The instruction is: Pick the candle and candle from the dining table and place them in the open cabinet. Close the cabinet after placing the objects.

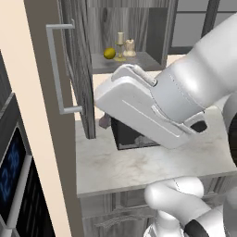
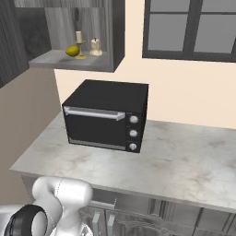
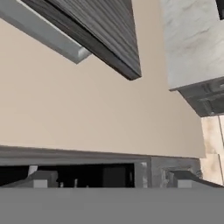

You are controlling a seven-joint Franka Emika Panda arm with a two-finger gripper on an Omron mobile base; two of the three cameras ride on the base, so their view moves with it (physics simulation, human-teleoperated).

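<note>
Candles: the thin cream candle on a slim gold stemmed holder (image 1: 120, 45) and the squat cream candle on a tan base (image 1: 130, 47) stood just beside each other on the cabinet shelf, at upper centre of the left base view; in the right base view they sat at upper left, thin one (image 2: 79, 44) left of the squat one (image 2: 96, 46)
Lemon: a small yellow lemon (image 1: 109, 53) lay on the same shelf, just left of the thin candle's holder
Cabinet: the dark grey wood-grain wall cabinet (image 1: 143, 28) was open, its panelled door (image 1: 78, 69) swung out toward the camera at the left of the left base view
Handle: the long silver bar handle (image 1: 55, 69) ran upright along the door's outer face
Pincer: the two grey fingertips (image 3: 41, 179) rose well apart at the bottom of the hand view, spread wide and pinching nothing (image 3: 111, 181)
Hand view: the door edge (image 3: 100, 35) and bar handle (image 3: 43, 33) crossed the upper left, with beige wall beneath them
Table: the long white-grey marbled table (image 2: 184, 161) carried a black boxy oven (image 2: 106, 115) below the cabinet
Arm: the white arm (image 1: 162, 102) crossed the centre of the left base view in front of the oven
</note>
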